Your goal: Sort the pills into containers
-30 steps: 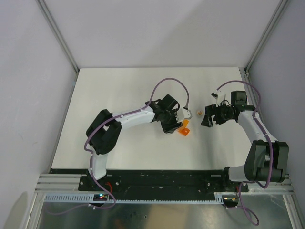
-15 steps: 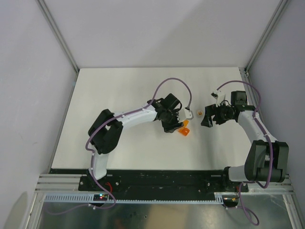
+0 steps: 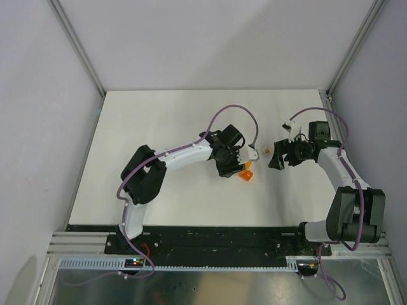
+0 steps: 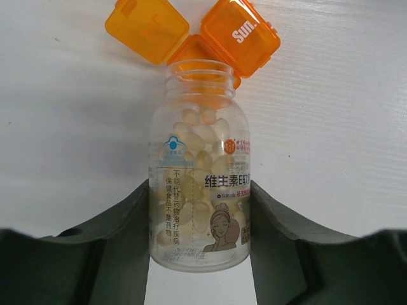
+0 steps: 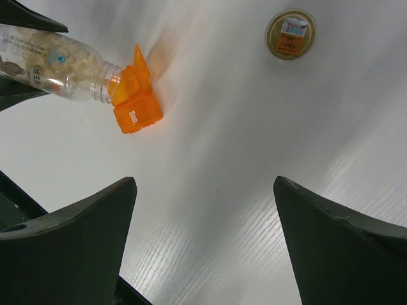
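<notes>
While the left gripper (image 4: 199, 213) is clamped on the lower body of the clear vial (image 4: 200, 159), with a dark finger pressed to each side, the vial tips forward with no cap on. Its open mouth sits right at one cell of the orange container (image 4: 240, 35). Pale tan pills (image 4: 197, 143) fill much of the vial; whether any lie in the cell cannot be told. That cell's lid (image 4: 146, 28) is flipped up to the left, and the neighbouring cell is shut, with "Sun." printed on its lid. The container stands on the white table (image 3: 159, 114) near the middle, just right of the left wrist.

The right gripper (image 5: 203, 190) hangs above bare table to the right of the container, with its jaws spread wide and nothing between them. The vial's tan cap (image 5: 290, 33) lies flat on the table, a little farther back than the container, between the two grippers and touching neither.
</notes>
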